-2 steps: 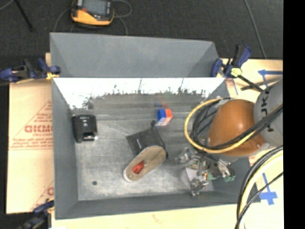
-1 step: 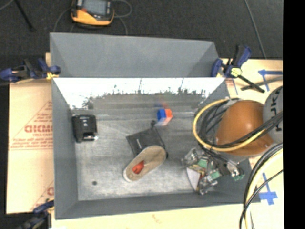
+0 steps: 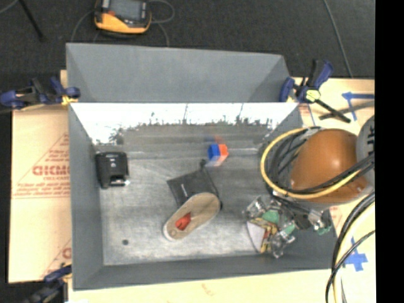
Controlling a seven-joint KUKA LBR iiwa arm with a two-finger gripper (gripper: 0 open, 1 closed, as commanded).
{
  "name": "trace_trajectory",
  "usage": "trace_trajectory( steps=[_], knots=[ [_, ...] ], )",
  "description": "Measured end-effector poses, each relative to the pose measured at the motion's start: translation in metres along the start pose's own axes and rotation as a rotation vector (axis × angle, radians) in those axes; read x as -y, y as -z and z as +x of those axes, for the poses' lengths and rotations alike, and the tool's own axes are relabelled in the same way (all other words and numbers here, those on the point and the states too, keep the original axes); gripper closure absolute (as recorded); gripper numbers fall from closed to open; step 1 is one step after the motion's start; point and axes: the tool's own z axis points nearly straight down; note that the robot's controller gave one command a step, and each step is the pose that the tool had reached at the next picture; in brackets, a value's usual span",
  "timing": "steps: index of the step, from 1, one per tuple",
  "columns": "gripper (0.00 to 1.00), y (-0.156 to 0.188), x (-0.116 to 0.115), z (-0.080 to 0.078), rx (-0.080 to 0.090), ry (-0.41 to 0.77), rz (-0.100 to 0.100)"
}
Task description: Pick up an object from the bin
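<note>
Gripper [image 3: 273,237] sits low in the near-right corner of the bin [image 3: 85,188], mostly lost in a tangle of wires & small parts under the orange wrist cover [image 3: 319,163]; open or closed can't be told from this angle. A pale patch [image 3: 254,235] shows just left of it, touching its outline; poss. a small whitish thing, poss. just glare on the bin floor. Arm is cut off by the right edge; yellow & black cables [image 3: 278,150] loop round the cover.

Nearest clear thing is a beige oval thing [image 3: 201,207], sole-like, w/ a red bit [image 3: 183,222] in its hollow; it lies mid-bin on a diagonal, to the gripper's left & apart from it. A dark grey flat piece [image 3: 191,183] touches its upper end. A blue block [image 3: 216,151] w/ an orange side lies further back, near the far wall; a black boxy item [image 3: 111,168] lies by the left wall, well apart from the gripper.

Bin floor is grey & scuffed; far wall is whitish w/ dark streaks along its lower edge. Beyond the bin is a dark carpet-like floor [image 3: 208,17]; on it an orange-&-black device [image 3: 123,12] w/ a cord.
</note>
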Motion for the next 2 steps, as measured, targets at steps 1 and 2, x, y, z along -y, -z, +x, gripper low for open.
trace_trajectory(
  steps=[1,2],
  knots=[
    [1.00,-0.0160,0.0221,-0.0216,-0.001,0.004,0.000],
    [1.00,-0.0161,0.0221,-0.0216,-0.001,0.003,0.000]
  ],
)
